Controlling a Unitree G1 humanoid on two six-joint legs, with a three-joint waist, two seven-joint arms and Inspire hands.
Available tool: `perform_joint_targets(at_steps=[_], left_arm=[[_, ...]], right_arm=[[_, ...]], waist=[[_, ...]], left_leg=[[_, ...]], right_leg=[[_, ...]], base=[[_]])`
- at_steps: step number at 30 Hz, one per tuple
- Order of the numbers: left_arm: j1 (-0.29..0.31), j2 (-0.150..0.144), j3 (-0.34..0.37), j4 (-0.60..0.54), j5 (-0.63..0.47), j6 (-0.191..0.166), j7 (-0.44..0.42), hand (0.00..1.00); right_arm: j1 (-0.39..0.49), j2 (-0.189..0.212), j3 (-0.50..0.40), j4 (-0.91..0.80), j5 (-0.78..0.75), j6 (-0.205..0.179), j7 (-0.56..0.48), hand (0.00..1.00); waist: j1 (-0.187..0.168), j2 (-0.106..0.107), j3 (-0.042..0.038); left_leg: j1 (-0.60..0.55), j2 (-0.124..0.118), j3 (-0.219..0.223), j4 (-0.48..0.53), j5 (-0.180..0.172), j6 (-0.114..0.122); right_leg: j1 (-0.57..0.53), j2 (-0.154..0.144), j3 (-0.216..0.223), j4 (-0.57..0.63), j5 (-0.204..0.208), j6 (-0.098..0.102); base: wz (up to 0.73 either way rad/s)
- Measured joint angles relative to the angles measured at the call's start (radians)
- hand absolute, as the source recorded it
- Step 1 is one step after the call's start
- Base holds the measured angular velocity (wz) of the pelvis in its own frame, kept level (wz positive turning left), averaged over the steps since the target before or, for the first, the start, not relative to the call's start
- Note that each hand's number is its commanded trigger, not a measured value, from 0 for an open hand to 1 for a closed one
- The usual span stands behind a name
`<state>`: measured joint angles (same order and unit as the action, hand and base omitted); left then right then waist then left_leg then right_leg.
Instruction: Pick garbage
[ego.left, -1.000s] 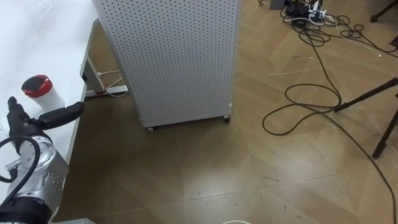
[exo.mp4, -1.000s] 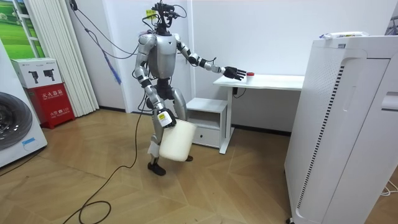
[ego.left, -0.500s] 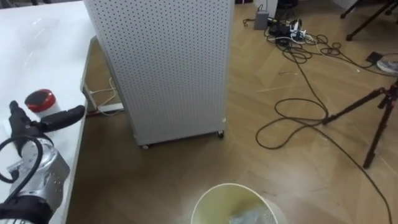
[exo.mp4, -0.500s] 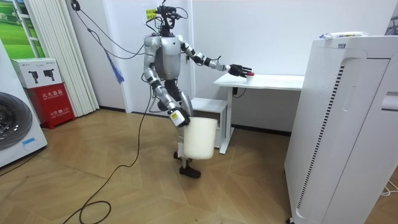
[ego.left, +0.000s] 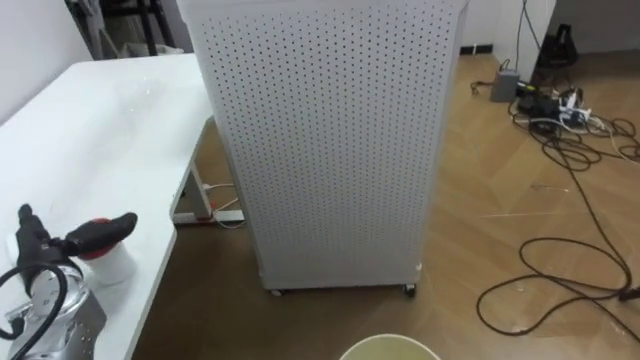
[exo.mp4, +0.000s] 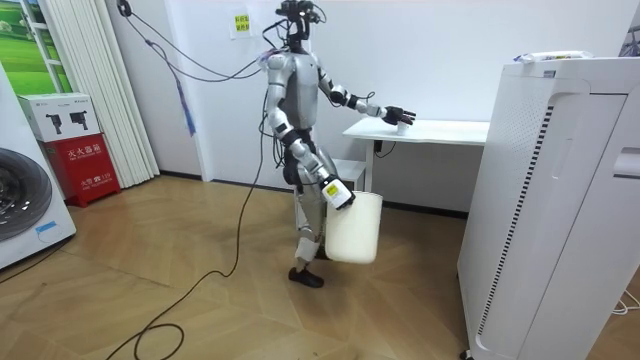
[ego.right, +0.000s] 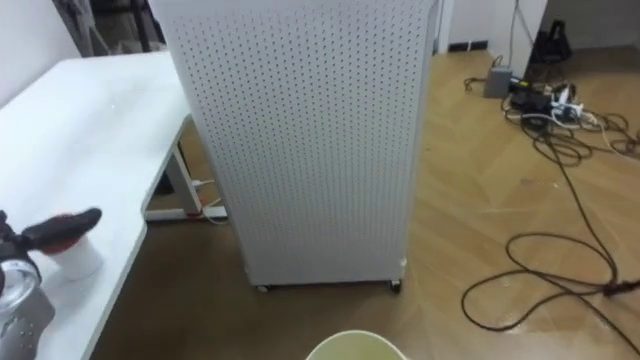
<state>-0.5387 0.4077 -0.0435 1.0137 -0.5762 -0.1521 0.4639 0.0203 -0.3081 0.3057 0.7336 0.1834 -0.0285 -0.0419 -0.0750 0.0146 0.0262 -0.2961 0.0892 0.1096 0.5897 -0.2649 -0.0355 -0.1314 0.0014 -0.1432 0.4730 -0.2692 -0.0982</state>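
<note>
A small white cup with a red lid (ego.left: 106, 262) stands near the front edge of the white table (ego.left: 100, 130). My left hand (ego.left: 98, 230) reaches out over it with straight fingers, open, right above the lid and holding nothing. In the room view the left hand (exo.mp4: 397, 116) is over the table's corner. My right hand (exo.mp4: 335, 192) hangs low at my side and carries a white bin (exo.mp4: 355, 230) by its rim. The bin's yellowish rim (ego.left: 390, 348) shows at the bottom of the eye views.
A tall white perforated unit on wheels (ego.left: 330, 140) stands right beside the table. Dark cables (ego.left: 555, 285) lie across the wooden floor to the right. A low white cabinet (exo.mp4: 338, 172) sits beside the table, and a washing machine (exo.mp4: 25, 205) stands at the room view's left.
I have walked closer to the table with the bin swinging along. My left hand has come from beside the cup to above its lid. The eye view has shifted.
</note>
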Motion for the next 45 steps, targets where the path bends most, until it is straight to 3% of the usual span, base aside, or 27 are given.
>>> perform_joint_targets(at_steps=[1, 2, 4, 7, 14, 25, 36, 44, 45], left_arm=[[0.0, 0.0, 0.0, -0.008, -0.003, 0.0, 0.006, 1.0], [0.001, 0.0, 0.0, -0.01, -0.004, 0.0, 0.01, 1.0], [0.001, 0.0, -0.003, -0.014, -0.023, -0.001, 0.015, 1.0], [0.001, 0.0, -0.018, -0.022, -0.077, -0.001, 0.013, 1.0], [0.001, -0.002, -0.016, -0.03, -0.121, -0.013, 0.012, 1.0], [0.001, -0.016, -0.021, -0.029, -0.141, -0.02, -0.045, 1.0], [0.001, -0.025, -0.02, -0.029, -0.138, -0.016, -0.086, 1.0], [0.002, -0.049, -0.02, -0.047, -0.136, -0.006, -0.11, 1.0], [0.016, -0.062, -0.02, -0.085, -0.136, -0.006, -0.11, 1.0]], right_arm=[[0.0, -0.001, -0.001, 0.0, 0.003, 0.0, -0.001, 1.0], [0.004, -0.001, -0.002, 0.002, 0.002, 0.002, -0.002, 1.0], [0.013, -0.005, -0.012, 0.001, 0.002, 0.002, 0.001, 1.0], [0.013, -0.023, -0.026, -0.013, 0.001, 0.002, 0.0, 1.0], [0.014, -0.012, -0.025, -0.057, -0.014, 0.006, -0.011, 1.0], [0.01, -0.006, -0.013, -0.053, 0.01, 0.033, -0.026, 1.0], [0.01, 0.011, -0.013, -0.053, 0.009, 0.048, -0.035, 1.0], [-0.001, 0.011, -0.014, -0.05, 0.003, 0.047, -0.036, 1.0], [-0.002, 0.011, -0.014, -0.045, 0.003, 0.047, -0.037, 1.0]], waist=[[-0.004, 0.0, -0.0002], [0.0, -0.008, -0.0034], [-0.01, -0.027, -0.0109], [-0.004, -0.032, -0.0138], [0.005, -0.033, -0.0141], [0.003, -0.042, -0.0081], [0.016, -0.035, -0.0072], [0.021, -0.021, -0.0122], [0.024, -0.019, -0.0127]], left_leg=[[-0.01, 0.004, 0.001, -0.111, 0.083, 0.009], [0.001, -0.005, 0.003, -0.139, 0.157, 0.025], [0.048, -0.044, -0.001, -0.192, 0.169, 0.04], [0.083, -0.088, -0.002, -0.236, 0.172, 0.047], [0.093, -0.115, -0.009, -0.289, 0.176, 0.057], [0.13, -0.12, -0.004, -0.317, 0.176, 0.057], [0.129, -0.118, -0.003, -0.317, 0.175, 0.059], [0.115, -0.118, -0.008, -0.307, 0.175, 0.061], [0.113, -0.118, -0.01, -0.307, 0.176, 0.062]], right_leg=[[0.014, 0.001, -0.012, -0.009, -0.008, 0.01], [0.032, -0.006, -0.006, -0.011, -0.023, 0.025], [0.067, -0.035, -0.005, -0.047, -0.036, 0.047], [0.095, -0.061, -0.001, -0.088, -0.044, 0.069], [0.105, -0.077, -0.025, -0.115, -0.039, 0.081], [0.149, -0.083, -0.026, -0.159, -0.034, 0.083], [0.15, -0.075, -0.026, -0.167, -0.024, 0.088], [0.151, -0.075, -0.042, -0.169, -0.024, 0.088], [0.153, -0.074, -0.049, -0.18, -0.019, 0.088]], base=[[0.13], [0.1], [0.21], [0.12], [0.09], [0.0], [0.0], [0.06], [0.07]])
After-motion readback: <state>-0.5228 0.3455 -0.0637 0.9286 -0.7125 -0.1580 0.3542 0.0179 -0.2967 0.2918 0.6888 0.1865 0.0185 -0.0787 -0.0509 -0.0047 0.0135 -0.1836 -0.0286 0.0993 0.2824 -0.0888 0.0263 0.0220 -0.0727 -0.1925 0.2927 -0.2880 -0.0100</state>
